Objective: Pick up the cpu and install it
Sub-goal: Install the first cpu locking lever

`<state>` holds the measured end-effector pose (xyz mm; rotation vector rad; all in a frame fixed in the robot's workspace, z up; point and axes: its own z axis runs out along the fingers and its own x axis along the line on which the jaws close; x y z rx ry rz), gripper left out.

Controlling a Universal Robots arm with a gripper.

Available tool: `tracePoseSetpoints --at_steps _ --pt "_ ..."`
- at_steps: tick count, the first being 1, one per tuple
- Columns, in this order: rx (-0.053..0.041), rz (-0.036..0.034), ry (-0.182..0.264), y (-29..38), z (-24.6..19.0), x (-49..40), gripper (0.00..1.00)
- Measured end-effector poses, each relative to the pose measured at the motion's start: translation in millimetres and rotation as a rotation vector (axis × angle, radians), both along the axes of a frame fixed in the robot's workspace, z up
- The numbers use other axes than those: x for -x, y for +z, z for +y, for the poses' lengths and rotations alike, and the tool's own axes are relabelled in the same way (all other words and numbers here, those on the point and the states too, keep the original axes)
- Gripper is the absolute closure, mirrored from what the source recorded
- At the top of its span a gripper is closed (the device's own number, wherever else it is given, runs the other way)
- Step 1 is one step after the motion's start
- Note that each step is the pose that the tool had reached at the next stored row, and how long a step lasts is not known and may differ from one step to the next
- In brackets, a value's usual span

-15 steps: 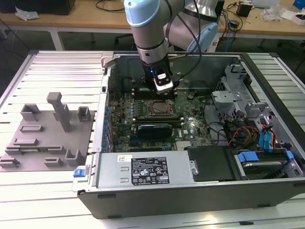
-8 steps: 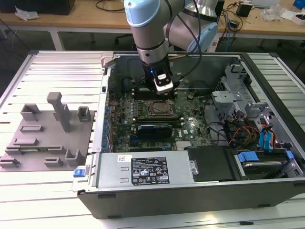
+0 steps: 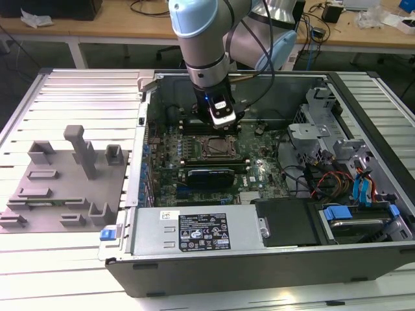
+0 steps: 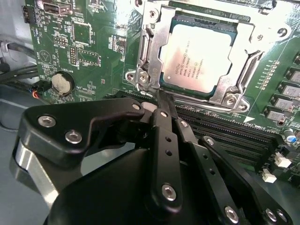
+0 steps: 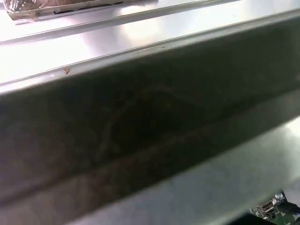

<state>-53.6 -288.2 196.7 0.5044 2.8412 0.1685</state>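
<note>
- Exterior view: even, bright overhead light, soft shadows inside the computer case (image 3: 272, 259).
- First wrist view: blurred metal with white glare.
- Second wrist view: sharp motherboard (image 4: 84, 42).

Pale silver square cpu (image 4: 202, 62), lying flat, seated within the socket frame (image 4: 154, 44)

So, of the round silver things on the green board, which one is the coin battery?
The coin battery is the flat silver disc in a black holder, beside the black cables. The other round silver things are small screws on the metal socket frame.
</note>
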Motion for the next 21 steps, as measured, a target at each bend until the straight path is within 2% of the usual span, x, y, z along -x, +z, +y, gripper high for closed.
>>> tracePoseSetpoints --at_steps 4,8,15,17,19,21 --pt "-0.0007 0.0 0.0 0.5 0.0 0.0 0.89" --pt "-0.0007 -0.0001 0.0 8.6 0.0 0.0 0.89" --pt "-0.0006 0.0 0.0 27.6 0.0 0.0 0.89" --pt "-0.0007 -0.0001 0.0 38.9 0.0 0.0 0.89" --pt "-0.0006 -0.0001 0.0 45.1 0.0 0.0 0.89" --pt "-0.0007 -0.0001 0.0 46.8 0.0 0.0 0.89"
